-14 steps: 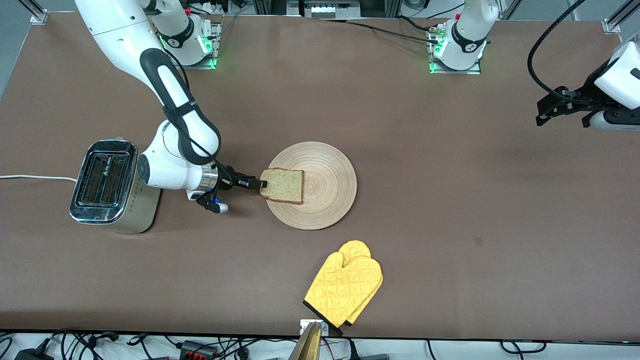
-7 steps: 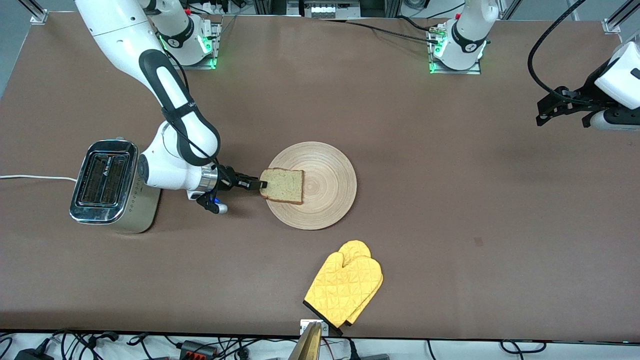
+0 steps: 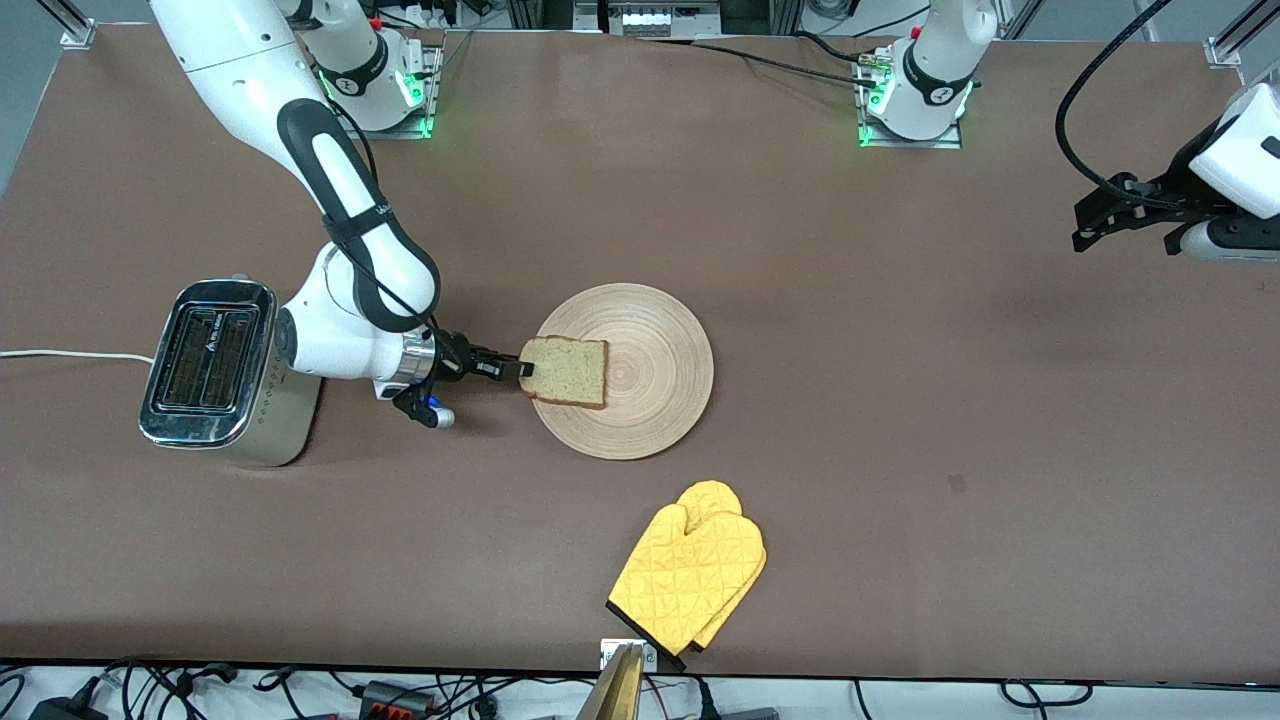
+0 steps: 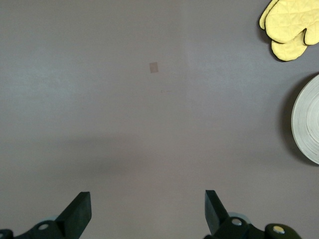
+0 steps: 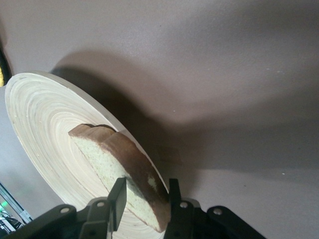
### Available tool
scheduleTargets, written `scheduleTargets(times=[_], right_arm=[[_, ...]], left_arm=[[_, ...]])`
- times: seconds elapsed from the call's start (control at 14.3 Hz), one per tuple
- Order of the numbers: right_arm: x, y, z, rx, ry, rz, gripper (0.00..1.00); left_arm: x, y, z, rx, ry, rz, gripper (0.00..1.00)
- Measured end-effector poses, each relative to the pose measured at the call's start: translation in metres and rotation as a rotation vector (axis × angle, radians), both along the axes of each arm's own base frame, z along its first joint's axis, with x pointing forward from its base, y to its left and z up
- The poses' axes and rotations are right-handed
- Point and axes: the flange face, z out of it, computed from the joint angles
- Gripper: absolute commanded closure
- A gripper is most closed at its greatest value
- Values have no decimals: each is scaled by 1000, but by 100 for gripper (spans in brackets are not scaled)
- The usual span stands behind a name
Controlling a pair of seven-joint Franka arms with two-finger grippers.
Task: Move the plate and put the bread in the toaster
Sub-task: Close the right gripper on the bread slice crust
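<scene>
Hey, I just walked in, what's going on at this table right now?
The right gripper has its fingers on either side of the edge of the bread, which lies on the plate near the middle of the table. The toaster stands toward the right arm's end, slots empty. The left gripper waits open over bare table at the left arm's end. A yellow oven mitt lies nearer the front camera than the plate.

Inventory count: tabletop items and manipulators

One wooden plate (image 3: pixel 640 375); one bread slice (image 3: pixel 567 371); one two-slot toaster (image 3: pixel 215 370) with one white cord (image 3: pixel 70 354); one pair of yellow oven mitts (image 3: pixel 690 575), stacked, two pieces visible. Two robot arms, each with one gripper: right gripper (image 3: pixel 519 369), left gripper (image 3: pixel 1110 222).
</scene>
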Motion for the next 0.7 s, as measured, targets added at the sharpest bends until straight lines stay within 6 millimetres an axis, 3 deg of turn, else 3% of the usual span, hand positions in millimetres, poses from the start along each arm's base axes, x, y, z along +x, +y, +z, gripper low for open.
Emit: scheduleTargets(times=[0.56,0.7], right_arm=[[1,-1,0,-5,-10,-7,61],[1,-1,0,-5,-10,-7,56]], left_arm=[[0,0,0,0,0,0,0],[0,0,0,0,0,0,0]])
